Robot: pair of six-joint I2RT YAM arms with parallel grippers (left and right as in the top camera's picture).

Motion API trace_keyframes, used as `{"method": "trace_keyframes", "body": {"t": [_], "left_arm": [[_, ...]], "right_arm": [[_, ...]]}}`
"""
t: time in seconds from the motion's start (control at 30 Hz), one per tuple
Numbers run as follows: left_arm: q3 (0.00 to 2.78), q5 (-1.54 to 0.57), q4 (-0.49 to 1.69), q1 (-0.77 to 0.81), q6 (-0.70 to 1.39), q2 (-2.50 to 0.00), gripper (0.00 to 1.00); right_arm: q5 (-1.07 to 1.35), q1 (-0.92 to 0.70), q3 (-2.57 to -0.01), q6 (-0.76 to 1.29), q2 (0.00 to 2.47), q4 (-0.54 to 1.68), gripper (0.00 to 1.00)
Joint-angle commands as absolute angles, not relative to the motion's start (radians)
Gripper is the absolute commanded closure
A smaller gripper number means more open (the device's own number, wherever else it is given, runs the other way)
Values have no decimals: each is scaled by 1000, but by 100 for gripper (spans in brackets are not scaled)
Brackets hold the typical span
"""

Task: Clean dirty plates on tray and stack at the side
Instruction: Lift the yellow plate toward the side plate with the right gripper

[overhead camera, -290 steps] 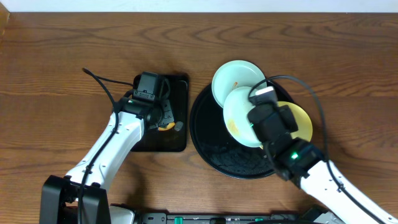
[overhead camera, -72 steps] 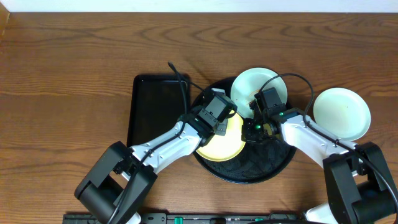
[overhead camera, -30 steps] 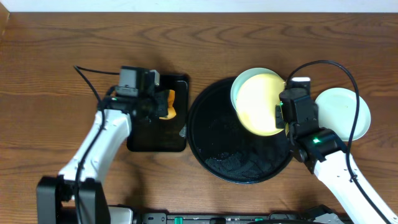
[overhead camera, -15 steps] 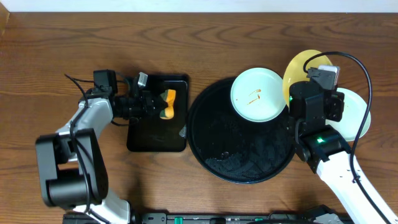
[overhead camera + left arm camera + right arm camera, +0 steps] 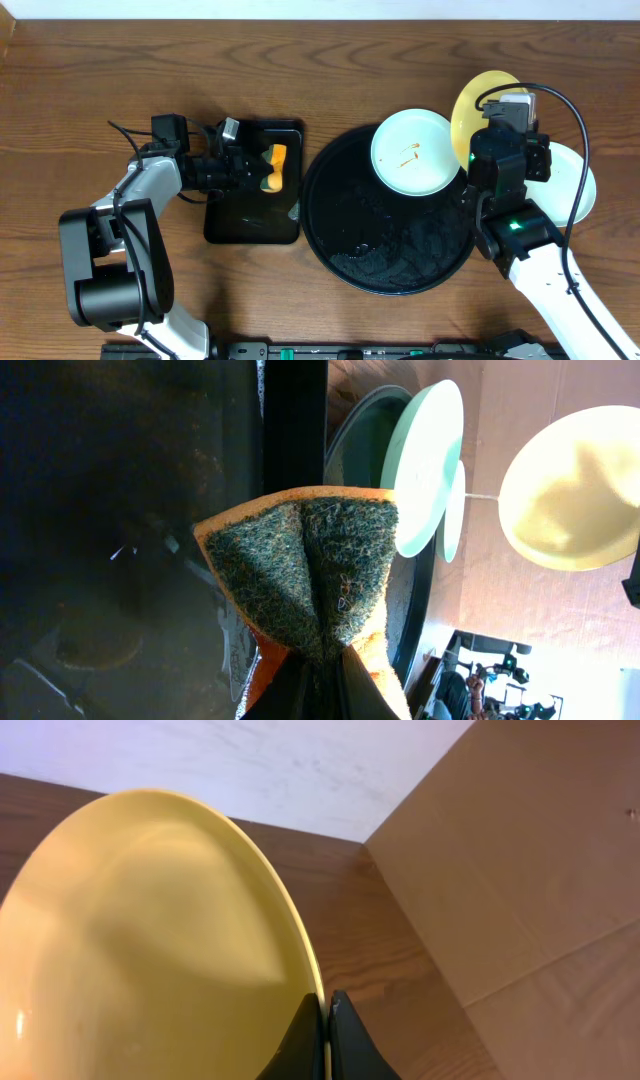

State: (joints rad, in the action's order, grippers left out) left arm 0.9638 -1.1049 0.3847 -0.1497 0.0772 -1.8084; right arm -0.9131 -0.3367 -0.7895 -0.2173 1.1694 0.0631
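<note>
The round black tray [image 5: 345,225] holds one bluish-white plate [image 5: 415,152] with an orange sauce smear, at its far right rim. My right gripper [image 5: 326,1020] is shut on the rim of the pale yellow plate [image 5: 472,100], also in the right wrist view [image 5: 140,940], held tilted above the table right of the tray. Another bluish-white plate [image 5: 575,180] lies on the table under the right arm. My left gripper [image 5: 258,168] is shut on the orange sponge [image 5: 300,570] with its green scouring face, over the rectangular black tray [image 5: 250,215].
The rectangular tray sits left of the round tray, almost touching it. Bare wooden table [image 5: 300,70] lies behind both trays. A cardboard wall [image 5: 530,870] stands at the right edge. The left arm's cable [image 5: 125,135] loops over the table.
The right gripper has shifted the yellow plate to the right and away, still raised. The left arm with the sponge has barely moved over the rectangular tray.
</note>
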Motion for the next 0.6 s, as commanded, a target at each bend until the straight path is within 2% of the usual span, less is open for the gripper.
{"method": "trace_keyframes", "body": {"t": [0.0, 0.17, 0.4, 0.5, 0.57], "left_arm": [[966, -1142, 382, -154, 60, -1811, 93], [966, -1142, 382, -154, 60, -1811, 93], [966, -1141, 382, -154, 60, -1811, 93], [966, -1139, 378, -154, 60, -1811, 93], [966, -1116, 378, -154, 60, -1810, 93]], "right_arm": [[-910, -342, -791, -252, 1157, 58, 99], [-899, -342, -791, -291, 1157, 22, 99], [-810, -361, -791, -469, 1157, -68, 99], [-805, -358, -791, -437, 1158, -65, 99], [-808, -342, -791, -343, 1158, -44, 99]]}}
